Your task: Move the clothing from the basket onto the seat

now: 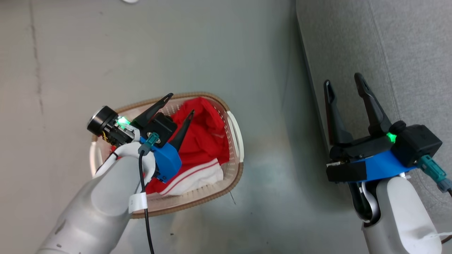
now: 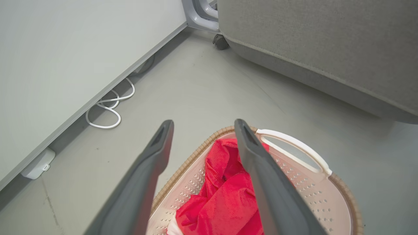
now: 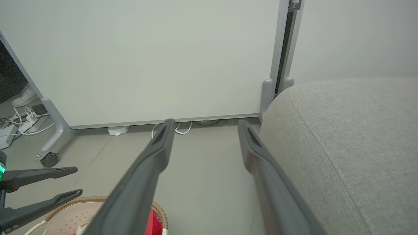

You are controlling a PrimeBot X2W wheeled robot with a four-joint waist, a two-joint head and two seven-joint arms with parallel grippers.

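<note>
1. The left gripper [image 1: 182, 102] hangs above the basket [image 1: 237, 137] with its two dark fingers spread apart and nothing between them. The fingers point across the basket's inside toward its far rim.
2. In the left wrist view, one finger lies over the basket's contents and the other over the floor [image 1: 212, 46] just outside the brown rim. Whether either tip touches the fabric cannot be told.
3. The clothing [image 1: 203, 130] lies inside the basket, directly under that gripper. It is a crumpled red heap with a white panel and red-and-white stripe trim at the basket's near end.
4. The right gripper [image 1: 342, 78] is well apart from the basket, off to its right. Its jaws are wide and it is empty-handed.
5. The basket stands on the floor, with its white side handle facing right.
6. The seat [image 1: 406, 53] is to the right of the basket, a strip of bare floor between them. The right gripper's fingers hang over the seat's edge nearest the basket, and no red fabric lies on the grey upholstery in view.
7. Beyond the basket's far end, a white cable [image 2: 111, 107] loops on the floor at the foot of a pale wall panel [image 2: 65, 49].
</note>
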